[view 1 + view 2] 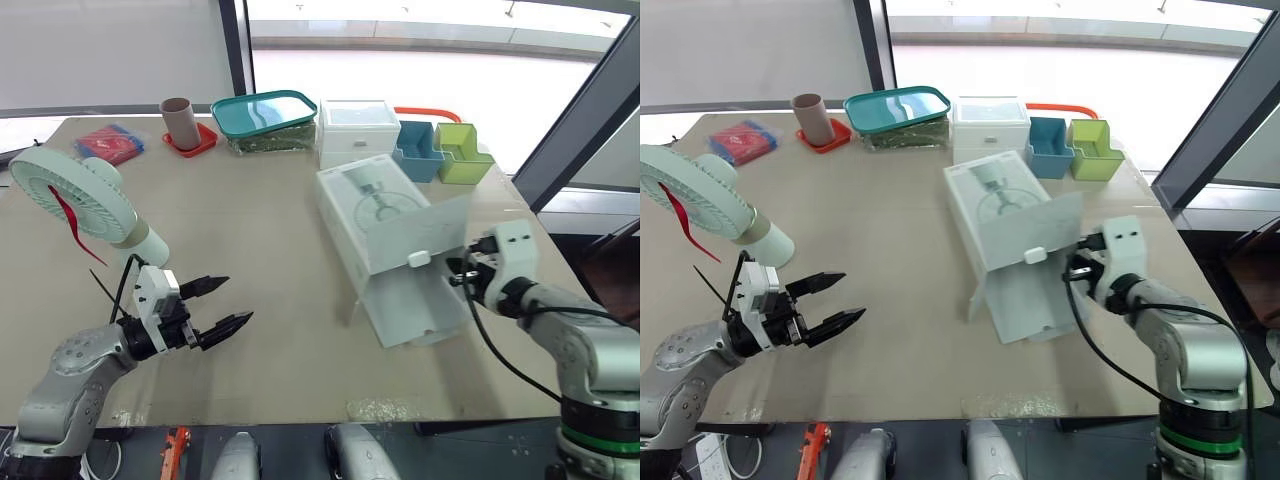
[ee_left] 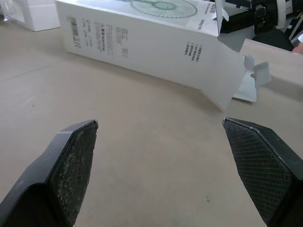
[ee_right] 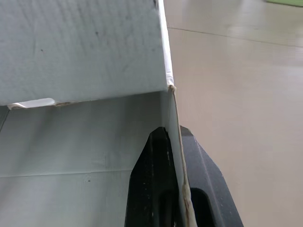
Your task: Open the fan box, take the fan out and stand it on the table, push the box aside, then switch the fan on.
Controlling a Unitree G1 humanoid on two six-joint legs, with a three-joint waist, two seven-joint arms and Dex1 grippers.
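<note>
Since the right gripper [image 1: 458, 275] is clenched on the edge of the fan box [image 1: 375, 215] flap [image 1: 432, 232], w/ the wrist cam showing card pinched between both fingers, I read the step in hand as pushing the box aside.

To do it well:
- Keep the pinch firm and work close to the flap's hinge line, bc thin card will likely fold or tear before the box moves.
- Slide it flat along the tabletop [image 1: 270, 220], no lift.
- Go slow so it pivots rather than tips.
- Drive it away from the fan's side, minding the blue bin [image 1: 418, 150] and green bin [image 1: 462, 152], which sit beyond the gripper near the box's far end.

The box lies on a broad face, printed side up, right in front of and touching the right gripper. Its long axis runs from those bins toward the near tabletop edge, slightly skewed. The open mouth points at the near edge, w/ the flap raised over it toward the gripper. It looks empty, though I see the inside only in part.

The left gripper [image 1: 232, 300] is released, fingers spread wide, low over the tabletop. It is aimed at the box but well apart from it. The fan [image 1: 70, 190] is just behind and outboard of it, apparently stood on its base w/ stem roughly upright and head facing the near edge. I can't make out the switch.
</note>
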